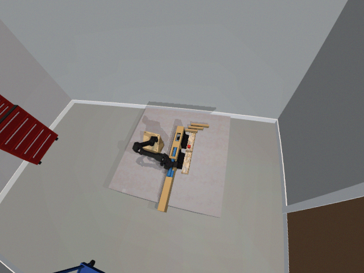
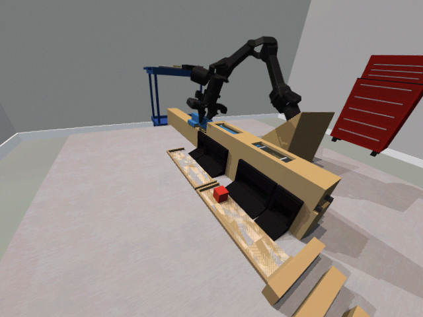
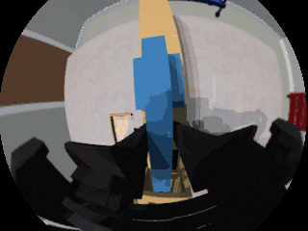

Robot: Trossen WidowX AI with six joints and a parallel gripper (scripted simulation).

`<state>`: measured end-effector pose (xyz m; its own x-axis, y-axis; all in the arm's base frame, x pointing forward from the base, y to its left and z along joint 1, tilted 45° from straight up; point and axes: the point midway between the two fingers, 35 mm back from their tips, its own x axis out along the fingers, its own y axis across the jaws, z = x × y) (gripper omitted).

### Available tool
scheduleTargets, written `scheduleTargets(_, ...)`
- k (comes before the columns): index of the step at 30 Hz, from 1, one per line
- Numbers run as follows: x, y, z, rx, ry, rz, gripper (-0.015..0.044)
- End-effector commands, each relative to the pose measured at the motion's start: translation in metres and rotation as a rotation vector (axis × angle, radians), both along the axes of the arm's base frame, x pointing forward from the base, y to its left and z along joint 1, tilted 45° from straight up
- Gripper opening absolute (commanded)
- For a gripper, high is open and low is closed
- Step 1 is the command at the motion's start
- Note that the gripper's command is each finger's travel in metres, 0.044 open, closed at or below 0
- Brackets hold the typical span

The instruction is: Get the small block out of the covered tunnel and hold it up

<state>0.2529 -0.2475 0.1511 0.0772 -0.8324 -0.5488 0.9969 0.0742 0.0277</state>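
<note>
While the wooden tunnel (image 1: 180, 129) (image 2: 308, 168) is seen from the top, the red block (image 1: 189, 146) (image 2: 220, 193) is shown outside it, to its right. In the exterior view, the block is borne by the nearer tray (image 1: 191, 137) (image 2: 235, 221), at its far end. In the wrist view, the blue handle (image 1: 169, 173) (image 2: 195, 119) (image 3: 159, 115) is clasped between the fingers of the gripper (image 1: 173, 164) (image 2: 205, 119) (image 3: 160, 125).
</note>
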Motion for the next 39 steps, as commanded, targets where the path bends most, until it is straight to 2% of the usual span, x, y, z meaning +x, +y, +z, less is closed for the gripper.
scheduleTargets(1,0.001,0.0,0.001,0.001,-0.008,0.003,0.0033)
scheduleTargets(3,0.001,0.001,0.0,0.001,-0.008,0.003,0.0)
scheduleTargets(24,-0.001,0.039,-0.049,0.007,0.001,0.007,0.0)
scheduleTargets(39,-0.001,0.04,-0.051,0.007,0.001,0.007,0.0)
